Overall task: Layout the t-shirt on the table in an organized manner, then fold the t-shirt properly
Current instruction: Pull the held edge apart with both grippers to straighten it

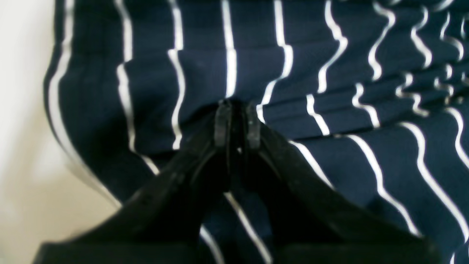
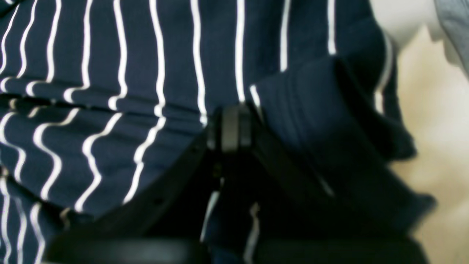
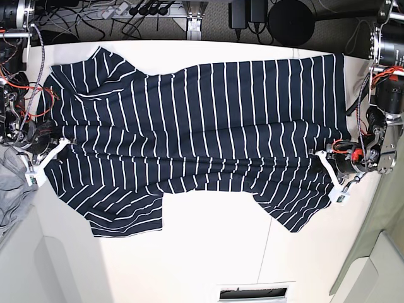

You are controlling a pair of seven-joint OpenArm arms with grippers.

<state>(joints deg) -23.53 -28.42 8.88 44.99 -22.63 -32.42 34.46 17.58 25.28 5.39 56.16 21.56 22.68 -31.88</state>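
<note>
The dark navy t-shirt (image 3: pixel 202 120) with thin white stripes lies spread sideways across the white table (image 3: pixel 208 252), creased along its middle, with one sleeve toward the front and the other toward the back. My left gripper (image 3: pixel 319 153) is at the shirt's right edge in the base view. In the left wrist view its fingers (image 1: pixel 223 124) are pinched on a fold of the t-shirt (image 1: pixel 329 165). My right gripper (image 3: pixel 63 141) is at the shirt's left edge. The right wrist view shows it (image 2: pixel 231 128) shut on the bunched t-shirt (image 2: pixel 110 73) fabric.
A plain light-grey cloth (image 3: pixel 12 183) hangs off the table's left side and shows in the right wrist view (image 2: pixel 454 29). Cables and a power strip (image 3: pixel 145 9) run along the back edge. A dark slot (image 3: pixel 251 293) sits at the front edge.
</note>
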